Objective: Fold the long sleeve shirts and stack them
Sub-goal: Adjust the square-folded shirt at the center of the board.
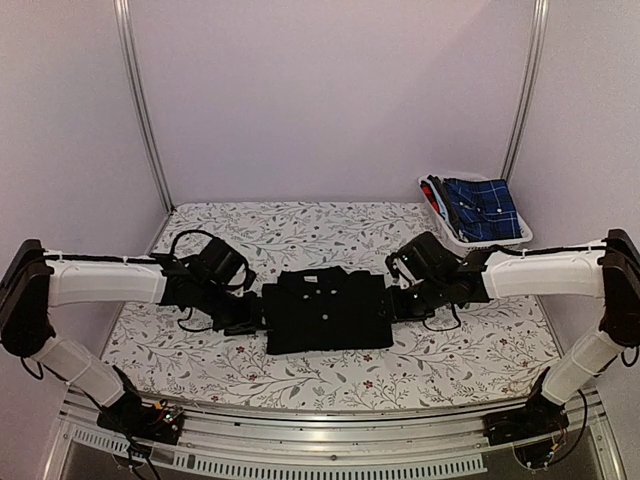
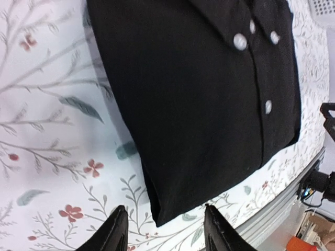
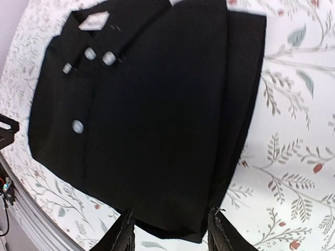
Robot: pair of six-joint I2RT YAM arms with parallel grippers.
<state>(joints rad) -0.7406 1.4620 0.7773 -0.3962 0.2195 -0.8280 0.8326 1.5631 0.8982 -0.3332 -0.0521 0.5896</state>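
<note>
Now, from the left: my left gripper (image 1: 247, 320) is at the left edge of the shirt (image 1: 325, 310), fingers apart, with the near corner of the cloth showing between them. The shirt lies folded mid-table, collar to the far side and slightly wider than deep. My right gripper (image 1: 396, 304) mirrors this at the right edge, likewise spread. Neither arm is nearer, so I'd judge a two-sided lift.

The black shirt (image 1: 328, 310) is lying folded flat in the middle of the flowery table (image 1: 200, 350). Its collar is pointing to the far side and its pale buttons are facing up.
</note>
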